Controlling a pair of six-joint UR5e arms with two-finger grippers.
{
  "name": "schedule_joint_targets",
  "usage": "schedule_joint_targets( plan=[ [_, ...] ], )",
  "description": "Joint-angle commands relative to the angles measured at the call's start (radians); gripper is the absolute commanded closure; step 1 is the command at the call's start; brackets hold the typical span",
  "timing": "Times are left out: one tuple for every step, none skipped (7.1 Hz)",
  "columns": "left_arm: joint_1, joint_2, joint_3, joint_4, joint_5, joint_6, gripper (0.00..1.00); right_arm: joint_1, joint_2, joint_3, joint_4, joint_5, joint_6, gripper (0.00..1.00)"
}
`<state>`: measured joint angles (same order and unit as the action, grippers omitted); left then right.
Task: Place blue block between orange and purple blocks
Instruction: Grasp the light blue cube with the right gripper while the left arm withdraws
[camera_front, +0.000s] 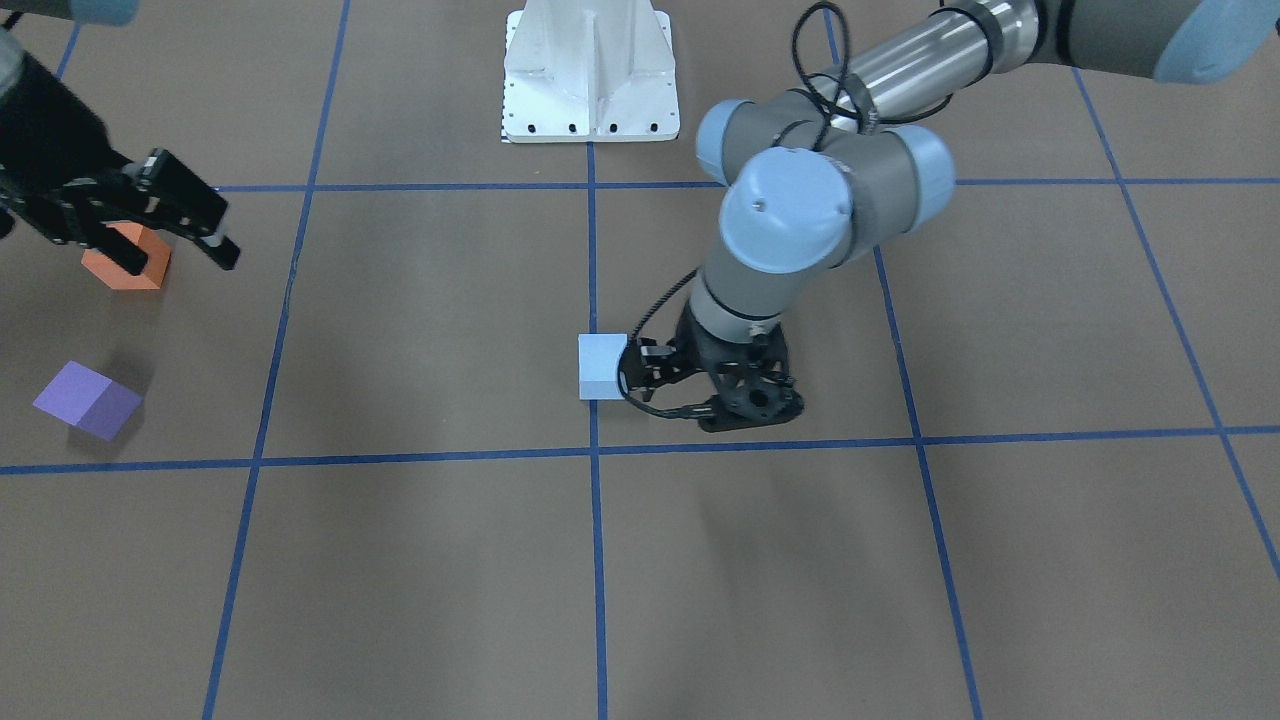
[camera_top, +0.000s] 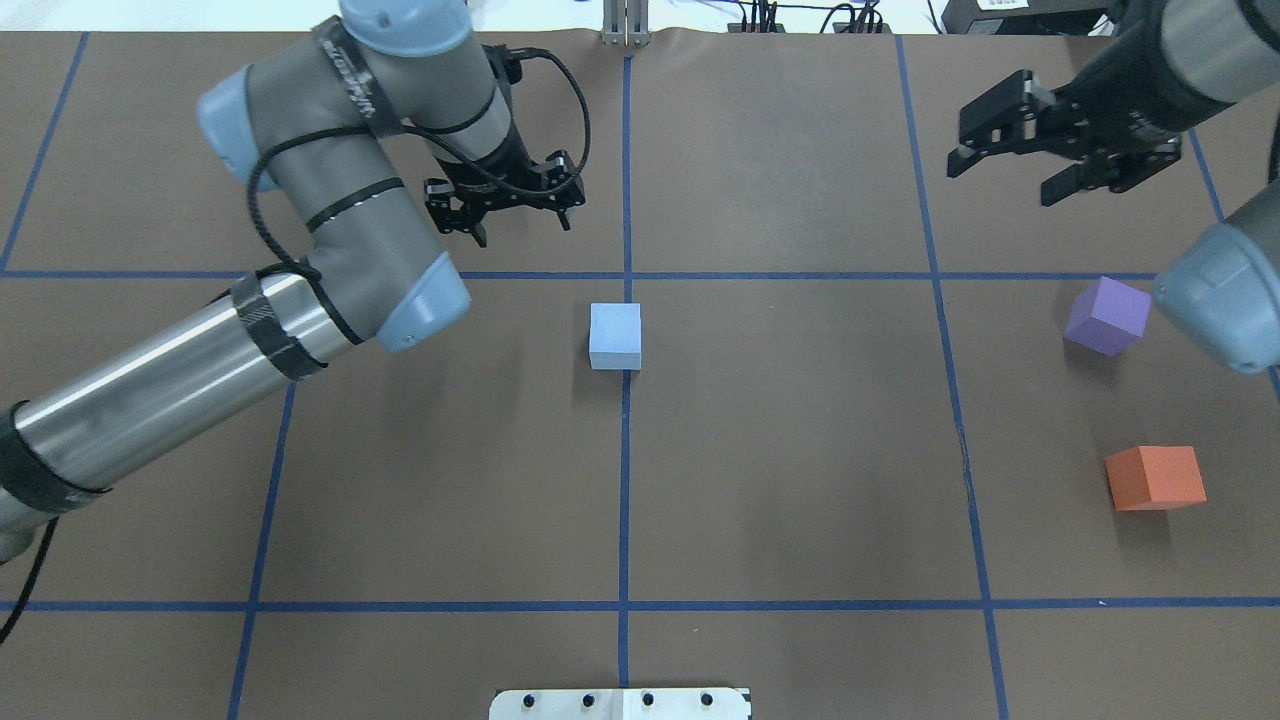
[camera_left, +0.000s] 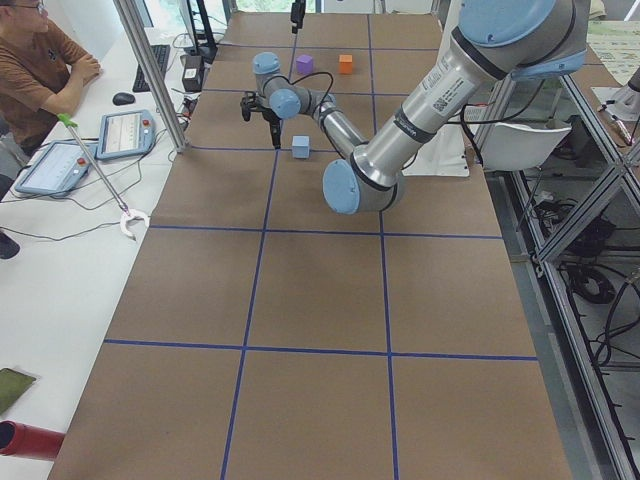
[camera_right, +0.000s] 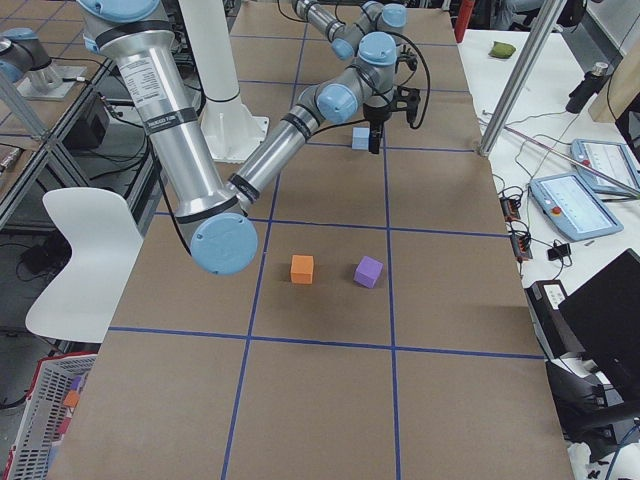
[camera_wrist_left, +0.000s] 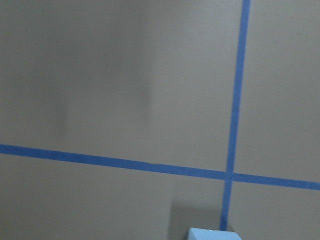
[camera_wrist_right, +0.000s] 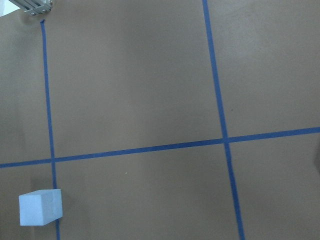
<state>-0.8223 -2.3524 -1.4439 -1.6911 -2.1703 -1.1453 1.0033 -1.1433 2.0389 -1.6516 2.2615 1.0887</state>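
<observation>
Seen from the front, the left gripper (camera_top: 522, 222) looks pressed against the pale blue foam cube (camera_top: 615, 335). Overhead, its spread, empty jaws hang clearly apart from that cube. Well to the cube's right sit the purple foam cube (camera_top: 1107, 316) and the orange foam cube (camera_top: 1155, 478), with the right gripper (camera_top: 1000, 185) gaping and empty above them.

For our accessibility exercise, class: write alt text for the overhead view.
A blue block lies ungrasped at centre, the open left gripper up-left of it. A purple block and orange block sit at right, below the open right gripper.
</observation>
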Motion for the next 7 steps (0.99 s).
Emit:
schedule_joint_targets(
  plan=[
    [-0.125, 0.265, -0.165, 0.002, -0.022, 0.248, 0.0, -0.264, 0.226, -0.081, -0.086, -0.214, 0.166, 0.0],
    [-0.2, 0.35, -0.186, 0.001, -0.022, 0.398, 0.0, -0.335, 0.357, -0.205, -0.109, -0.288, 0.184, 0.0],
    [-0.271, 0.402, -0.179, 0.002, -0.019, 0.552, 0.0, -0.371, 0.449, -0.332, -0.106, -0.298, 0.184, 0.0],
    [-0.335, 0.445, -0.162, 0.002, -0.019, 0.682, 0.0, -0.414, 0.489, -0.411, -0.094, -0.324, 0.178, 0.0],
    [-0.389, 0.467, -0.144, 0.004, -0.02, 0.79, 0.0, -0.445, 0.526, -0.506, -0.058, -0.385, 0.169, 0.0],
    [-0.421, 0.472, -0.118, 0.004, -0.02, 0.844, 0.0, -0.472, 0.54, -0.585, 0.026, -0.466, 0.166, 0.0],
    [-0.434, 0.473, -0.115, 0.005, -0.02, 0.858, 0.0, -0.482, 0.542, -0.659, 0.088, -0.482, 0.152, 0.0]
  ],
)
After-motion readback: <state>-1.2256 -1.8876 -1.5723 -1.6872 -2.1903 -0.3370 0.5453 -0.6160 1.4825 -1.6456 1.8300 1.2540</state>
